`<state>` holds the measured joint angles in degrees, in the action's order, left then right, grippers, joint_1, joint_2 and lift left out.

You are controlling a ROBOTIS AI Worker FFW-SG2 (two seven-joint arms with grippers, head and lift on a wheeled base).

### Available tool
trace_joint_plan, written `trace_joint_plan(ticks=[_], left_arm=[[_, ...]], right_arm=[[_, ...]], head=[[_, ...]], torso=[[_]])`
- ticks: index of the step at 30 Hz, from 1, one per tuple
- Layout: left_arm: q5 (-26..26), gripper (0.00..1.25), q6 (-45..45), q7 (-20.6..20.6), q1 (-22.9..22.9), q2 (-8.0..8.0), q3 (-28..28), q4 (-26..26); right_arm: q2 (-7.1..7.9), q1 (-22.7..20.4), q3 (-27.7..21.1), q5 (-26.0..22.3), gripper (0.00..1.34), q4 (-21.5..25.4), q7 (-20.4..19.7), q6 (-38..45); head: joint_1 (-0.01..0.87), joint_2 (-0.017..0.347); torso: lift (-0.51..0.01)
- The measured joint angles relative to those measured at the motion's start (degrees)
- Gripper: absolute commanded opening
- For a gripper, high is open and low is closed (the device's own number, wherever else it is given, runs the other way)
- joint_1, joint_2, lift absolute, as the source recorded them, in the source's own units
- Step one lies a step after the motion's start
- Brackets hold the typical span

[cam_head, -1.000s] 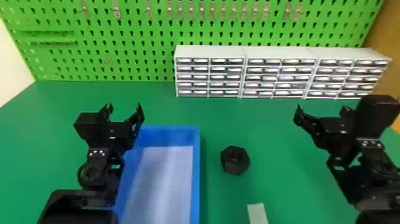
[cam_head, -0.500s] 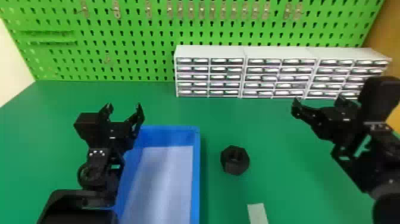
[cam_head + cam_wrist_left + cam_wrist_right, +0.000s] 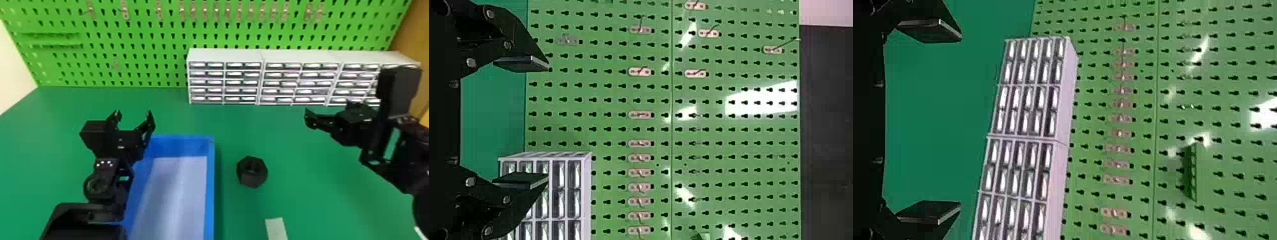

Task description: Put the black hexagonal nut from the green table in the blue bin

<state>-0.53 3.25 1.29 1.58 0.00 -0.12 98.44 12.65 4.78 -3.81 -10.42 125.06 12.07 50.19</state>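
In the head view, the black hexagonal nut (image 3: 252, 171) lies on the green table (image 3: 319, 191), just right of the blue bin (image 3: 209, 191). My left gripper (image 3: 134, 118) is parked open over the bin's far left corner; the left wrist view shows that gripper (image 3: 548, 122) with nothing between its fingers. Up and to the right of the nut, and apart from it, my right gripper (image 3: 328, 111) is above the table. Seen from its own wrist, the right gripper (image 3: 960, 120) has its fingers wide apart and holds nothing.
White drawer cabinets (image 3: 223, 55) stand along the back of the table, before a green pegboard (image 3: 153, 41) with metal hooks. A pale flat strip (image 3: 276, 228) lies near the front edge, in front of the nut.
My right gripper has turned and shifted slightly to the left in the head view, its forearm rising on the right. The left arm, the nut and the bin have not moved.
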Motion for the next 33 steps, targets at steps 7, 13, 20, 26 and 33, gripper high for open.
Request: trace_joint_plan(ticks=[7, 13, 20, 26, 33], left_arm=[[-0.2, 0.79, 0.0, 0.1, -0.1, 0.0, -0.1, 0.0], [-0.3, 0.79, 0.0, 0.0, -0.2, 0.0, -0.2, -0.1], [-0.3, 0.79, 0.0, 0.1, -0.2, 0.0, -0.3, -0.1], [-0.3, 0.79, 0.0, 0.1, -0.3, 0.0, -0.3, -0.1], [-0.3, 0.79, 0.0, 0.1, -0.3, 0.0, -0.3, -0.2]], right_arm=[[0.92, 3.2, 1.6, 6.5, 1.22, 0.0, 9.1, 6.9], [0.82, 4.7, 2.2, 10.0, 1.22, -0.1, 14.1, 11.1], [0.79, 6.6, 3.7, 16.1, 1.22, -1.0, 21.7, 15.4], [0.5, 7.2, 4.4, 19.2, 1.21, -1.9, 25.4, 17.1], [0.15, 7.1, 4.7, 22.4, 1.21, -2.2, 28.7, 18.6]], head=[[0.657, 0.057], [0.657, 0.057], [0.657, 0.057], [0.657, 0.057], [0.657, 0.057]], torso=[[-0.095], [-0.095], [-0.095], [-0.095], [-0.095]])
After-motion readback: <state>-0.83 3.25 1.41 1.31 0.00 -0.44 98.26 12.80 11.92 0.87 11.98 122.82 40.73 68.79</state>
